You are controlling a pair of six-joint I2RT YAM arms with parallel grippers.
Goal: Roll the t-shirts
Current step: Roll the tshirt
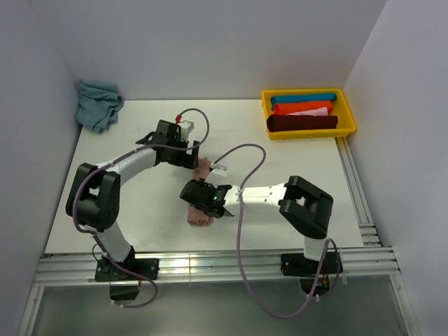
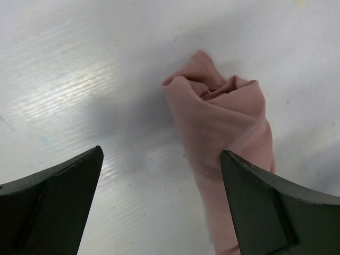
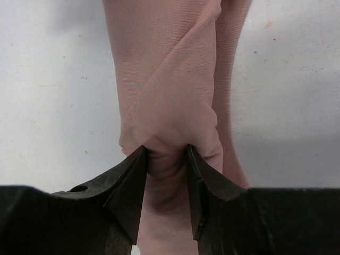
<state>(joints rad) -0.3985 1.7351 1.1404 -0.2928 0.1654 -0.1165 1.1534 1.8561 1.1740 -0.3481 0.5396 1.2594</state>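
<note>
**Right hand pinches the pink roll, left hand wide**

The right arm reaches left across the desk (image 1: 301,157), its hand (image 3: 166,154) closed on a fold of the rolled pink t-shirt (image 3: 170,79). The left arm arcs in from the left, its hand (image 2: 161,154) spread wide at the roll's other end, holding nothing. The roll lies mid-desk, well clear of every edge. A yellow bin (image 1: 309,135) and a crumpled teal cloth (image 1: 98,103) occupy the far corners.

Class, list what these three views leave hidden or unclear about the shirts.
- Top view: pink t-shirt middle, covered by right gripper.
- Left wrist view: its near end, cut off by the bottom edge and the left gripper.
- Top view: teal cloth, bunched; garment type unclear.
</note>
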